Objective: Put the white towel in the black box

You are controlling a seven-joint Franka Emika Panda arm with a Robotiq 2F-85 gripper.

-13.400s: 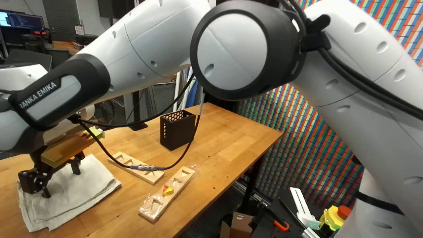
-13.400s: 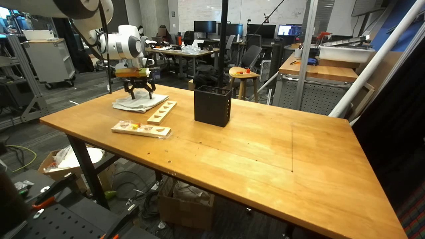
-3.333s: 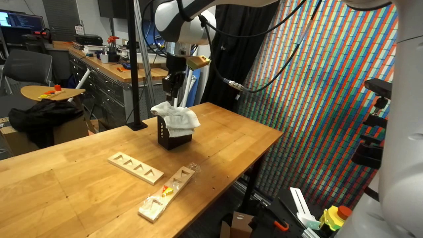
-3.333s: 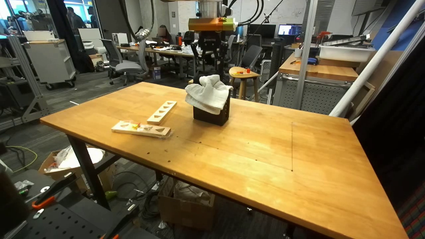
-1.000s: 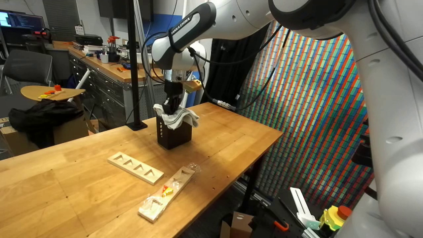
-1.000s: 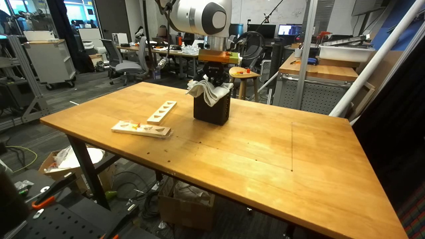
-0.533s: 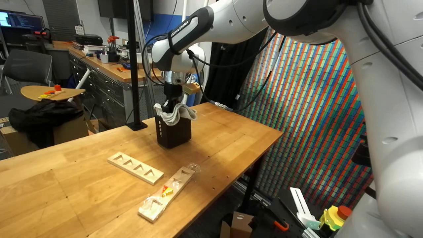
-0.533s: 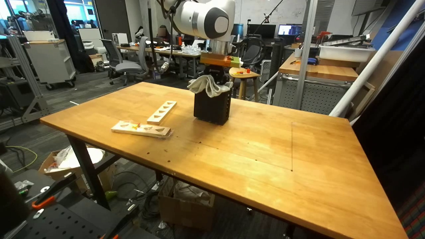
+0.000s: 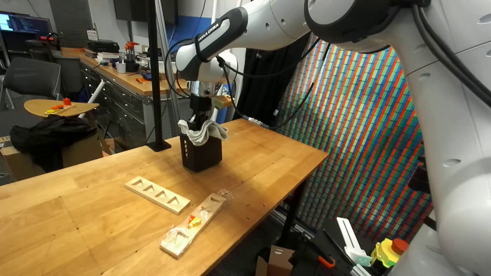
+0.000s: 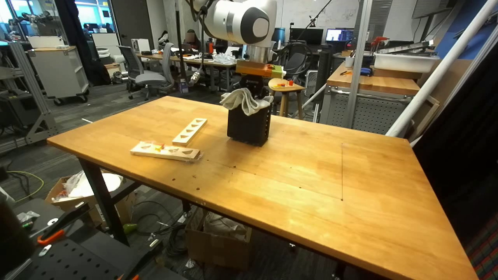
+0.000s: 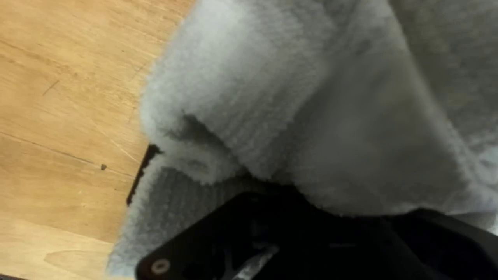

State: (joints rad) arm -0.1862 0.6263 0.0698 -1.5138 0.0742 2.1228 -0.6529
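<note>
The black box (image 9: 203, 155) stands upright on the table, in both exterior views. Bunched over its open top is the white towel (image 10: 243, 102), its middle sunk inside and its folds spilling over the rim. From above, my gripper (image 9: 197, 122) reaches down into the towel's hollow at the box opening. In the wrist view the towel (image 11: 272, 77) fills most of the picture, and a sliver of the box (image 11: 138, 175) shows at its left edge. The gripper is nearly shut; its fingertips are buried in cloth, so I cannot tell whether they pinch any of it.
A slotted wooden strip (image 9: 157, 194) and a plastic-wrapped strip (image 9: 184, 234) holding a small red and yellow piece lie on the table (image 9: 268, 157) near the box. A black post (image 9: 154, 76) rises at the table edge behind the box.
The towel has gone from flat on the table to the box top. Since 3.3 seconds ago my gripper has come down into it, drawing up the front flap. The last half second shows almost no movement.
</note>
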